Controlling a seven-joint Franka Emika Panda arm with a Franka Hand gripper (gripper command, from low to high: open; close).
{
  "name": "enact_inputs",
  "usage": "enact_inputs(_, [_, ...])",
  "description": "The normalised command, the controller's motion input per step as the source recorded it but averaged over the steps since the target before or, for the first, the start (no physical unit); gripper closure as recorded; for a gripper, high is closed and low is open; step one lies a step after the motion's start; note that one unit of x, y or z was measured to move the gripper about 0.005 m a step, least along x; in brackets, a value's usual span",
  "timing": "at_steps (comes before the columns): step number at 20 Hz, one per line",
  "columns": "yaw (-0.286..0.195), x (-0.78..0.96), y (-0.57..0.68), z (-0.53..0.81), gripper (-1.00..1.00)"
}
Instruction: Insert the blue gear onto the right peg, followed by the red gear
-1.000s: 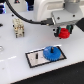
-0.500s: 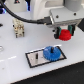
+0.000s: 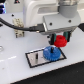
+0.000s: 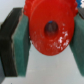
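My gripper (image 3: 60,41) is shut on the red gear (image 3: 60,40), a small bright-red toothed disc held just above the table. In the wrist view the red gear (image 4: 50,31) fills the middle, clamped between my two teal pads (image 4: 21,40). The blue gear (image 3: 50,52), wider and flat, lies on the black-framed grey base plate (image 3: 35,59), at its end toward the exterior view's right, just below and left of the red gear. The right peg pokes up through the blue gear's hub. A second slim pin (image 3: 36,57) stands on the plate to the left.
The white table carries a small dark and yellow item (image 3: 19,34) at the back left and a black cable runs in front of the arm. The arm's white body (image 3: 45,15) hangs over the back of the table.
The gripper with the red gear has come down and a little toward the blue gear on the plate. The blue gear has not moved.
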Motion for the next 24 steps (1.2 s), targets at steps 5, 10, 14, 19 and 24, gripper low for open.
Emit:
enact_inputs(5, [0.000, 0.11, -0.21, -0.13, 1.00])
enact_inputs(10, [0.000, 0.11, -0.20, -0.20, 1.00])
enact_inputs(14, [0.000, 0.07, -0.09, -0.05, 1.00])
enact_inputs(19, [0.000, 0.04, -0.09, 0.24, 1.00])
enact_inputs(24, [0.000, 0.12, -0.10, -0.09, 1.00])
